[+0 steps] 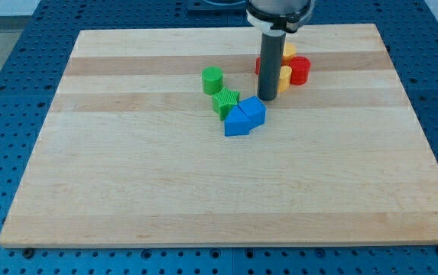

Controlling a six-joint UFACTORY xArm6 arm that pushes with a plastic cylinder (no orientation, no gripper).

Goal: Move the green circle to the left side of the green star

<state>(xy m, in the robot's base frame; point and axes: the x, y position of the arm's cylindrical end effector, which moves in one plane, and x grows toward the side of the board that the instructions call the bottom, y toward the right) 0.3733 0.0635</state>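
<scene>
The green circle (212, 79) stands on the wooden board (127, 176), up and to the left of the green star (225, 101), close to it. My tip (267, 98) is at the end of the dark rod, to the right of the green star and just above the blue blocks. It is about a block's width from the star and further from the circle.
Two blue blocks (244, 116) lie together just below and right of the green star. A red circle (300, 70), yellow blocks (283, 76) and another red block sit behind and right of the rod, partly hidden by it.
</scene>
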